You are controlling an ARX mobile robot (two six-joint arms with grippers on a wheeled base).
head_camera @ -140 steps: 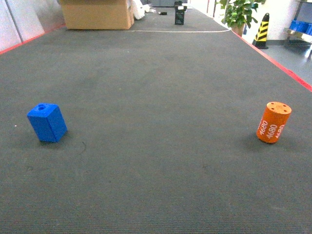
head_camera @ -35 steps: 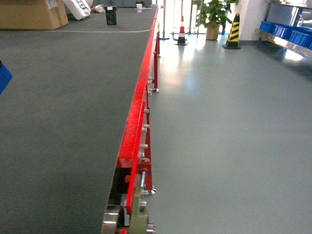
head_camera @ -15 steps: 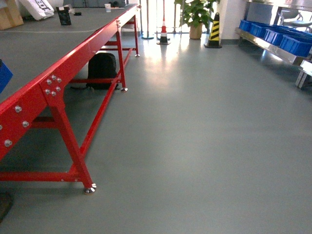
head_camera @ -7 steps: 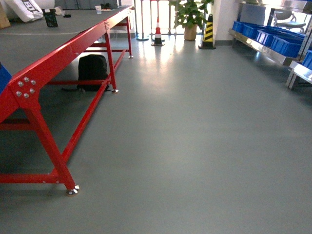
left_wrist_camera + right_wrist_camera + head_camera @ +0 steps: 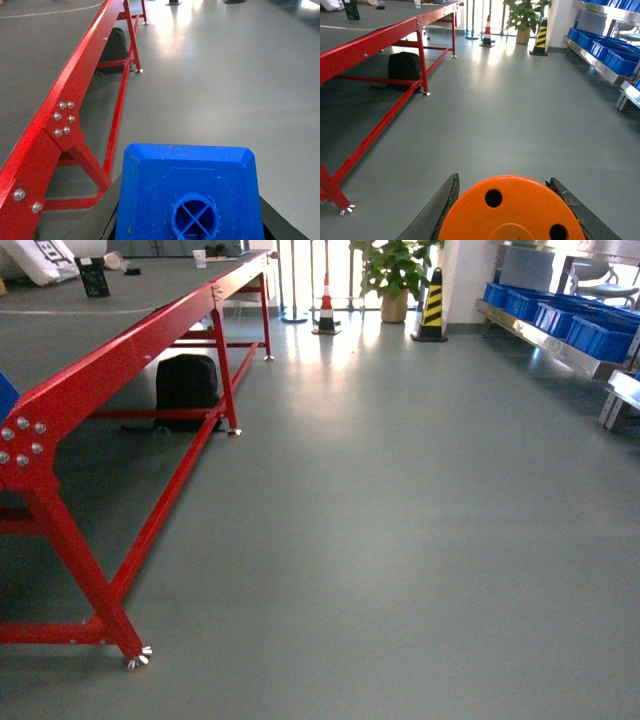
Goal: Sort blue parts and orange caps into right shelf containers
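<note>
A blue part [image 5: 187, 185], a box-shaped block with a round hole in its top, fills the bottom of the left wrist view. My left gripper [image 5: 192, 222] is shut on it, dark fingers at both sides. In the head view only a blue sliver of the blue part [image 5: 4, 395] shows at the left edge. My right gripper [image 5: 503, 179] is shut on an orange cap [image 5: 520, 215] with holes in its flat top. The right shelf containers [image 5: 598, 337], blue bins [image 5: 615, 60], sit on a steel shelf at the far right.
A red-framed table [image 5: 120, 350] with a dark mat runs along the left, a black backpack [image 5: 185, 385] under it. A traffic cone [image 5: 325, 305], a potted plant [image 5: 392, 270] and a yellow-black post [image 5: 432, 305] stand at the back. Grey floor [image 5: 400, 520] lies between table and shelf.
The block and the cap were on the mat; now each is in a gripper. The head view has swung right off the tabletop, and the table now shows at the left.
</note>
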